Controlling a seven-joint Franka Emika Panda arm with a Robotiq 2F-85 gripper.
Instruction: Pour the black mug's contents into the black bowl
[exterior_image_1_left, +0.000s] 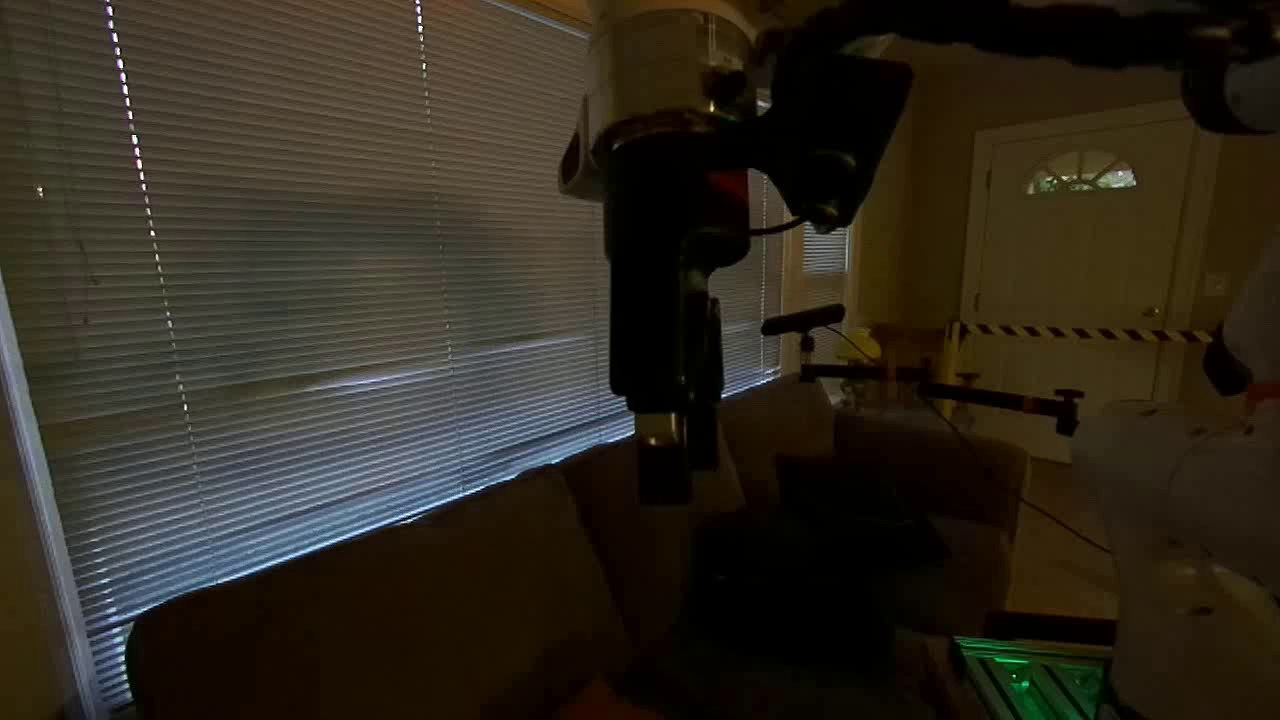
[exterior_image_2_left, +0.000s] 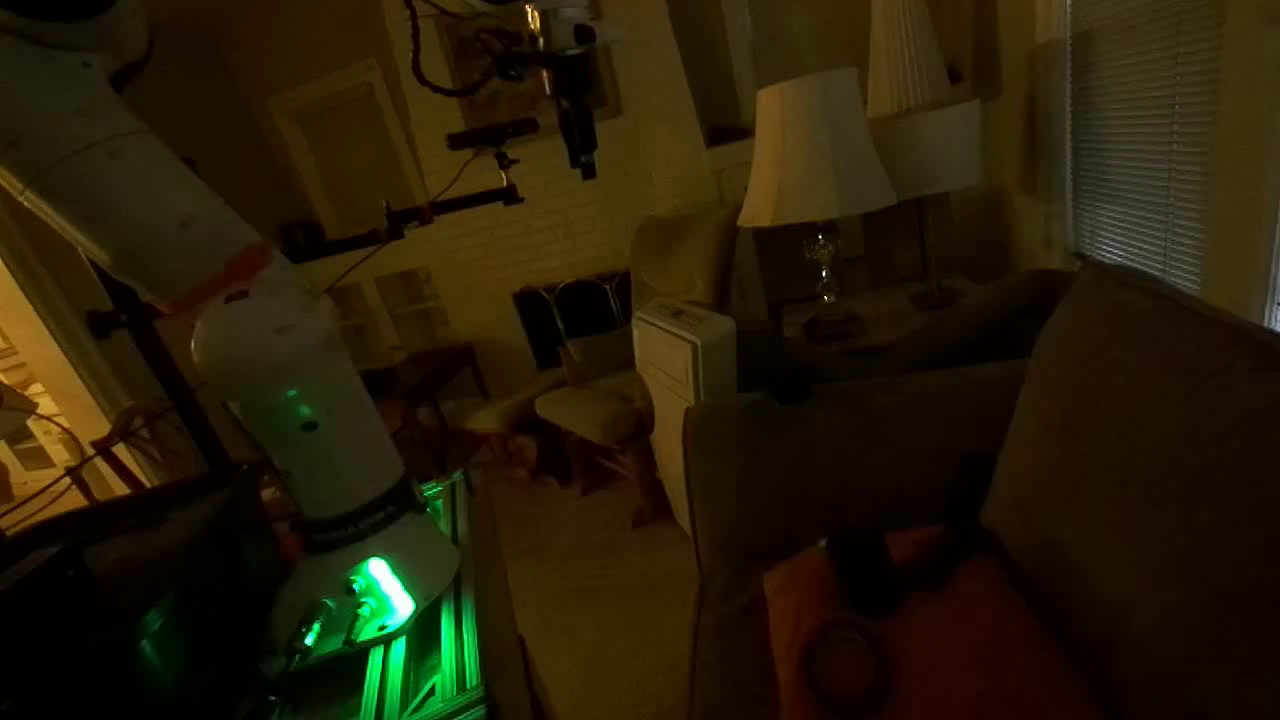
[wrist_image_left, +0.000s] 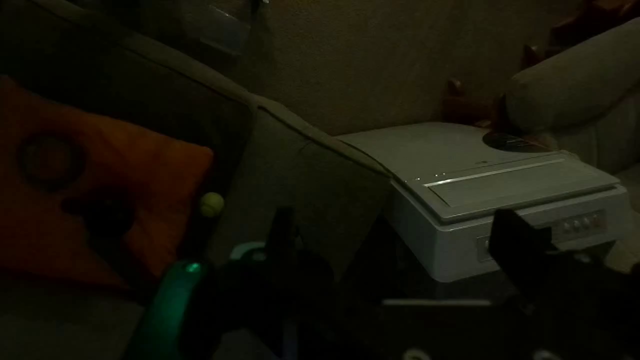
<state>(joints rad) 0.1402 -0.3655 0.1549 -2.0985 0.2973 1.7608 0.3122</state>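
The scene is very dark. In the wrist view a dark round ring shape, which looks like the black bowl (wrist_image_left: 50, 162), lies on an orange cloth (wrist_image_left: 145, 160). Beside it is a dark mug-like shape, the black mug (wrist_image_left: 108, 217), with a handle-like bump. Its contents cannot be seen. In an exterior view the bowl (exterior_image_2_left: 845, 665) lies on the orange cloth (exterior_image_2_left: 960, 660), with a dark shape behind it that may be the mug. My gripper (wrist_image_left: 395, 215) is open and empty, its fingers well apart. It hangs high in an exterior view (exterior_image_1_left: 682, 470), away from the mug and bowl.
A yellow-green ball (wrist_image_left: 212, 204) lies beside the cloth. A couch (exterior_image_2_left: 850, 460) surrounds the cloth area. A white boxy appliance (wrist_image_left: 435, 225) stands past the couch arm. A camera on a bracket (exterior_image_1_left: 805, 320) and window blinds (exterior_image_1_left: 300, 300) show in an exterior view.
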